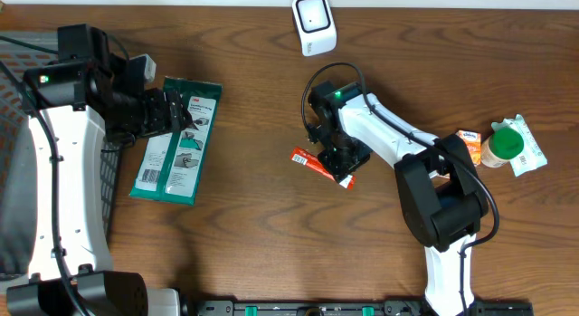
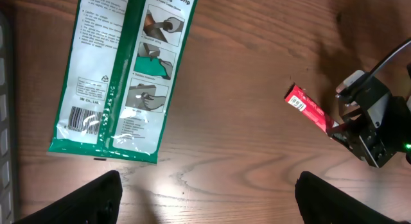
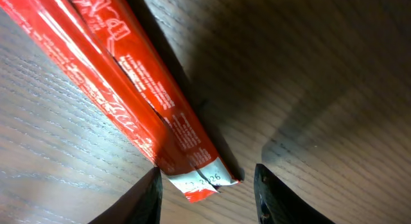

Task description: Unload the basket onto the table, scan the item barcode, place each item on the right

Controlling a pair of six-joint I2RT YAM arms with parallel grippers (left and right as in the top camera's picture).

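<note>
A red stick packet (image 1: 312, 162) lies flat on the wooden table near the middle. My right gripper (image 1: 344, 176) hangs low over its right end. In the right wrist view the packet (image 3: 128, 76) runs diagonally, and its white printed end lies between the jaws of the right gripper (image 3: 205, 192). The left fingertip (image 3: 144, 198) is right at the packet's edge, while the right one stands apart from it. My left gripper (image 2: 209, 198) is wide open high over a green glove package (image 2: 122, 70). The white scanner (image 1: 313, 23) stands at the back.
The green package (image 1: 176, 139) shows a barcode (image 2: 83, 116) at its lower corner. At the right lie a green-capped bottle (image 1: 502, 144) and an orange packet (image 1: 470, 144). A grey wire basket (image 1: 9, 126) borders the left edge.
</note>
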